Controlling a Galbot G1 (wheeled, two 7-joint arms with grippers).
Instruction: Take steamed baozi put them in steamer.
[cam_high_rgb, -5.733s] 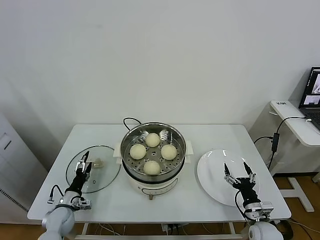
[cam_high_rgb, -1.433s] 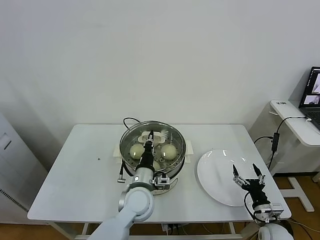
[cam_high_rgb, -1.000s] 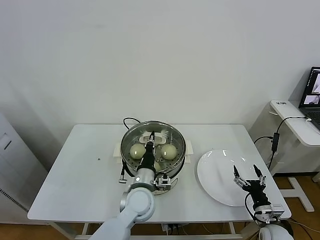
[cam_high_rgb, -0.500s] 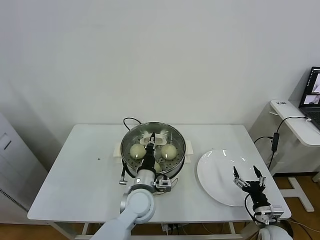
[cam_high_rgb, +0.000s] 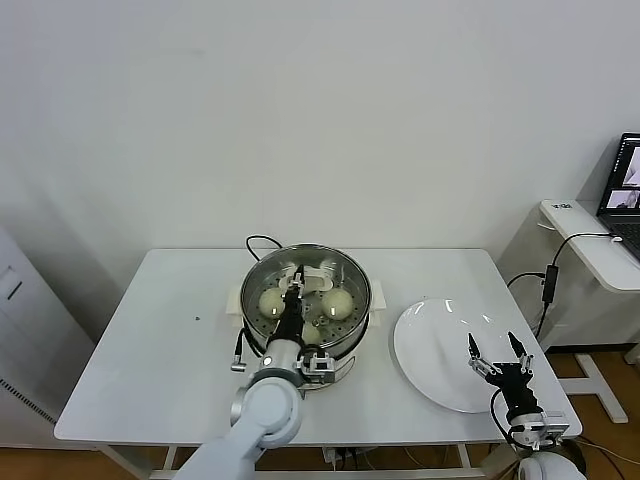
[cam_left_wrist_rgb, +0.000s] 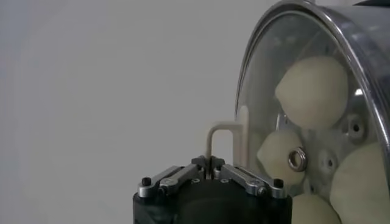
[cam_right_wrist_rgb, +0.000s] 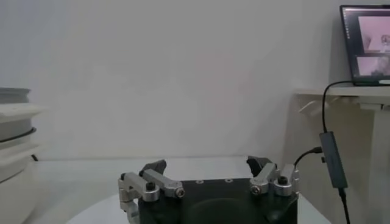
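The steamed baozi (cam_high_rgb: 337, 301) sit inside the steamer (cam_high_rgb: 306, 300), under its glass lid (cam_left_wrist_rgb: 317, 79), at the middle of the white counter (cam_high_rgb: 170, 350). The left pincer (cam_high_rgb: 294, 284) hovers over the steamer at the lid's handle (cam_left_wrist_rgb: 220, 137); whether it grips cannot be told. The right pincer (cam_high_rgb: 499, 349), fingers spread and holding nothing, rests above the white plate (cam_high_rgb: 430, 350) just right of the steamer.

A robotics lab is showing: bare white wall (cam_high_rgb: 320, 110), plain white rectangular table (cam_high_rgb: 170, 330), open black laptop (cam_high_rgb: 625, 185) glowing at three o'clock.
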